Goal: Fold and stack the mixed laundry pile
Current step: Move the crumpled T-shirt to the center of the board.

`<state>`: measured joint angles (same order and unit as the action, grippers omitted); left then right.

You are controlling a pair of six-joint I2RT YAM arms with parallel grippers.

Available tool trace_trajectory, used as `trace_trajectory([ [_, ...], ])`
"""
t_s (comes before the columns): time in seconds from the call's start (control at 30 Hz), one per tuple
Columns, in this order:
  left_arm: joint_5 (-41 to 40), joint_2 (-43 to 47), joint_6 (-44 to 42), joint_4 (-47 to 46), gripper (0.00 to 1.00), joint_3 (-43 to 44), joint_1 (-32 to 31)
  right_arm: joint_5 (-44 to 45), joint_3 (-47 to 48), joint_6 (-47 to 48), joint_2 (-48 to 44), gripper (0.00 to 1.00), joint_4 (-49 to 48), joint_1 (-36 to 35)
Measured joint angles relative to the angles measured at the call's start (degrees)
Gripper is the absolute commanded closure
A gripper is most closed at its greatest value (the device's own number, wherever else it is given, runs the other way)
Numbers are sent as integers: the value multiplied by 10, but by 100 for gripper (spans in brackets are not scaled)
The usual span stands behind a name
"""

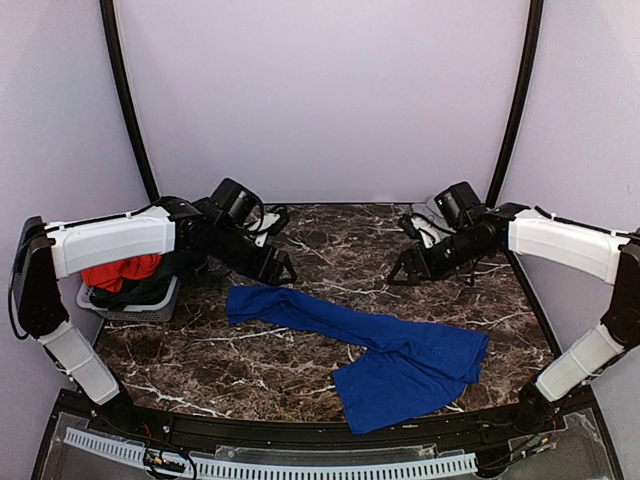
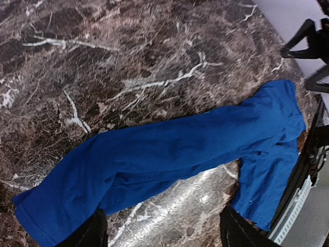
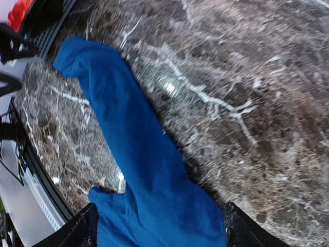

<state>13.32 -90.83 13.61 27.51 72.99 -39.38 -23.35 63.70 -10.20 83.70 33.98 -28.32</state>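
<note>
Table [image 1: 200,350]: one spread garment [image 1: 370,350] lies on it, running slantwise from left of centre toward the near right, its widest part close to the front edge. Basket [image 1: 130,312] at the table's left edge, under the left arm, with heaped cloth [image 1: 115,272] inside it. Left gripper [image 1: 283,268] above the table just behind the garment's left end. Right gripper [image 1: 400,270] over the far right of the table, behind the garment's middle, apart from it. The two grippers face each other, well apart.
</note>
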Motion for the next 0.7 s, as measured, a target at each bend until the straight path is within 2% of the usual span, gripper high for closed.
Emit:
trace_trajectory([
  [0.2, -40, -116, 10, 3, 29, 4, 3, 14, -23, -10, 35, 22, 27, -77],
  [0.33, -95, -153, 24, 22, 34, 16, 8, 54, -23, -16, 85, 36, 44, -106],
  [0.4, -119, -162, 33, 32, 43, 22, 14, 78, -22, -17, 113, 45, 52, -114],
  [0.47, -134, -167, 42, 42, 55, 25, 22, 102, -17, -16, 141, 50, 60, -117],
  [0.5, -139, -168, 48, 46, 65, 25, 30, 117, -9, -18, 158, 51, 66, -118],
  [0.53, -143, -169, 52, 50, 70, 25, 40, 129, -3, -14, 170, 52, 66, -118],
  [0.57, -146, -169, 56, 55, 78, 25, 50, 142, 9, -12, 185, 53, 68, -118],
  [0.63, -148, -169, 68, 56, 86, 25, 71, 171, 44, -6, 216, 53, 72, -117],
  [0.7, -152, -168, 70, 56, 89, 23, 97, 200, 92, 2, 251, 49, 81, -112],
])
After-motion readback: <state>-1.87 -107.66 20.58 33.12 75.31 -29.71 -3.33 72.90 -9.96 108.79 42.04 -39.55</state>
